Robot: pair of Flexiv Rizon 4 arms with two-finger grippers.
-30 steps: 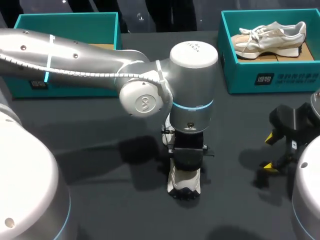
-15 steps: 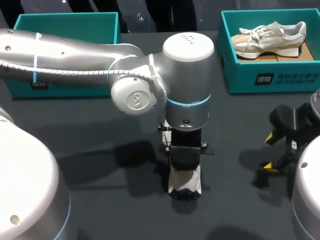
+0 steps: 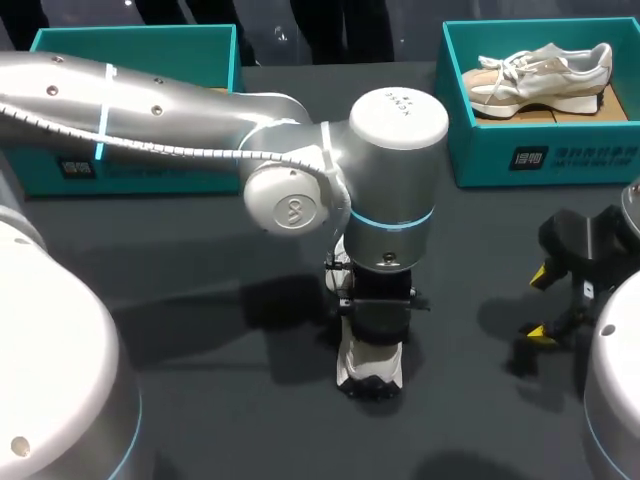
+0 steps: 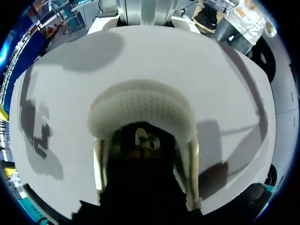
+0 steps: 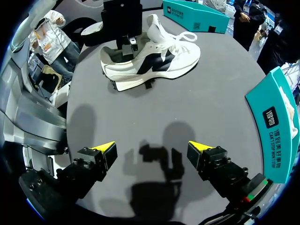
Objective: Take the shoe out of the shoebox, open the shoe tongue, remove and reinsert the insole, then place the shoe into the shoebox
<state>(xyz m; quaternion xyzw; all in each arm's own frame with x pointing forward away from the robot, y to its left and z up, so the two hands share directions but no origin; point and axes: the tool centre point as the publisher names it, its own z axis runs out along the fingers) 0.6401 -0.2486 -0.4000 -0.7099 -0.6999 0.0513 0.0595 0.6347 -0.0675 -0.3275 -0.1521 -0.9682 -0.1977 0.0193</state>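
The shoe (image 5: pixel 150 58) is out of its box and stands on its sole on the dark table (image 3: pixel 200 330), and I place everything else from it. My left gripper (image 5: pixel 125 44) comes straight down into the shoe's opening, close to the heel end. Its tips are buried inside and closed, so I cannot tell whether it is pinching something. My right gripper (image 5: pixel 151 147) hangs low over the table well to the shoe's right, spread wide and holding nothing.

I expect the shoe to be light. The white knit upper looks soft and should fold under any squeeze, while the sole with its dark lugs is the stiff part. So I would steady it across the sole edge or the firmer heel cup, not the mesh. The insole is probably thin, bendy foam. A pinch at its heel edge should peel it up, though it may drag the shoe along unless the other claw pins the shoe down. The loose laces near the toe end could snag.

Beyond the shoe stand two teal shoeboxes: the left box (image 3: pixel 130 165) and, past the shoe's right, the right box (image 3: pixel 480 150) holding a second shoe (image 3: pixel 540 70). Each front wall carries dark print and a small square mark — I can see it is there, but I am not reading it off.
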